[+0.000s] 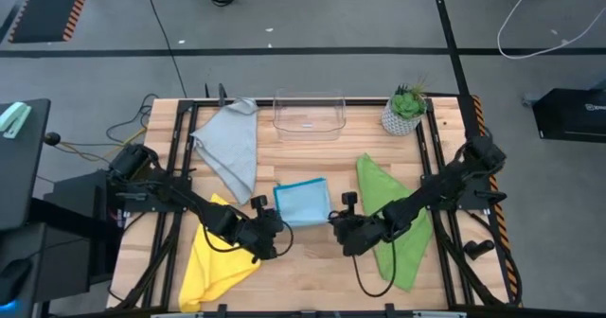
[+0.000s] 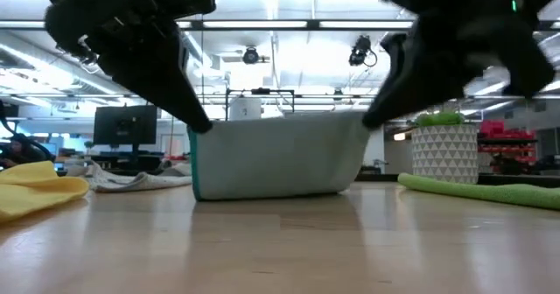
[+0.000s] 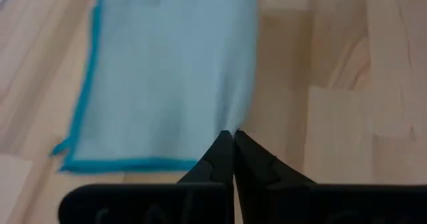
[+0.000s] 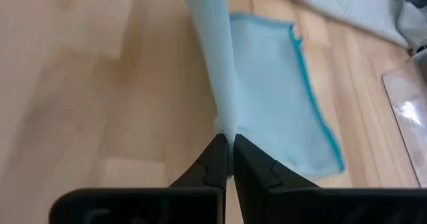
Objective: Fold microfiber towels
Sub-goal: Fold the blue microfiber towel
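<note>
The light blue towel (image 1: 301,202) lies mid-table, its near edge raised between my two grippers. In the low view it stands as a pale wall (image 2: 278,158) whose lower part rests on the wood. My left gripper (image 1: 276,225) is shut on its near left corner and my right gripper (image 1: 333,220) on its near right corner. A grey towel (image 1: 230,146) lies crumpled at the far left. The green towel (image 1: 393,219) lies at the right and the yellow one (image 1: 213,258) at the near left, both partly under my arms. My left gripper pinches the blue towel's near left corner (image 3: 231,121) between its fingertips (image 3: 220,154), slanting down from the near left. That corner is lifted; the cloth beyond lies flat on the table. My right gripper pinches the near right corner (image 4: 225,121) at its fingertips (image 4: 217,154), slanting down from the near right. The cloth rises to it as an upright fold. Between the two holds the top edge (image 2: 280,117) runs nearly straight.
A clear plastic bin (image 1: 308,113) stands at the far middle, a potted plant (image 1: 405,110) at the far right. Bare wood (image 1: 312,271) lies near the front edge between the yellow and green towels.
</note>
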You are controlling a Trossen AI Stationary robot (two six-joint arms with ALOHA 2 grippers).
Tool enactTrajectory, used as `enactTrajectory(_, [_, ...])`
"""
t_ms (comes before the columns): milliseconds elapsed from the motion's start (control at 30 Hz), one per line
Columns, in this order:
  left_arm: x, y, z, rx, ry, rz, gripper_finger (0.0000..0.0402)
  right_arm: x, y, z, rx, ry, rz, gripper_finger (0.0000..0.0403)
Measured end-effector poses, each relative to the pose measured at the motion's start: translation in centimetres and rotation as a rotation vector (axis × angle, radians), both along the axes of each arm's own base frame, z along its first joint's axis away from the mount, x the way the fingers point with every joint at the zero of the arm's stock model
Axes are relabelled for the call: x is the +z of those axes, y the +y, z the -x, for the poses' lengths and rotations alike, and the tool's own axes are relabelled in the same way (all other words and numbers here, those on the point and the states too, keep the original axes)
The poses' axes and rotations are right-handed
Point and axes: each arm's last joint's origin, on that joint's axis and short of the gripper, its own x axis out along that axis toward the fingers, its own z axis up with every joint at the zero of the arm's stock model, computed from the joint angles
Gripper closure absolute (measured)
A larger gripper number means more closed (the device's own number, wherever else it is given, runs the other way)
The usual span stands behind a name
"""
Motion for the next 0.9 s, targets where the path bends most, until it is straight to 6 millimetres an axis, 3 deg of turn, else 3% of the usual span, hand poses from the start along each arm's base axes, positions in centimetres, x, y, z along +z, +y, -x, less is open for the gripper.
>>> enactTrajectory(200, [-0.2,0.6,0.5,0.125,-0.009,-0.086,0.0396,1.8,-1.7,-0.4,-0.032,-0.038,-0.082,0.0379])
enactTrajectory(500, [-1.2,4.7,-0.1,0.287,0.022,-0.126,0.0396,0.8,-5.7,-2.2,-0.18,-0.003,-0.209,0.0378])
enactTrajectory(900, [-2.2,8.2,-1.0,0.35,-0.007,-0.117,0.0392,0.3,-8.5,-2.4,-0.361,0.021,-0.333,0.0378])
